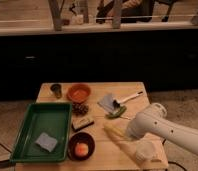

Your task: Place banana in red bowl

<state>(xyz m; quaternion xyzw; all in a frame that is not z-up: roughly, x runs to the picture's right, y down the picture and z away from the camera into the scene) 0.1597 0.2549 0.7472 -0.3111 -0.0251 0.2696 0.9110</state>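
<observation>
Yellow slender curved banana (112,129), one item, seen against the pale wooden table (134,107) near its five o'clock edge.
My two-finger gripper (126,133) on its white arm sits at the banana's three o'clock end, closed tight. Whether it has the fruit I cannot tell. The round orange-red bowl (79,92) stands well apart toward eleven o'clock, so I judge the carry is not yet done.
</observation>
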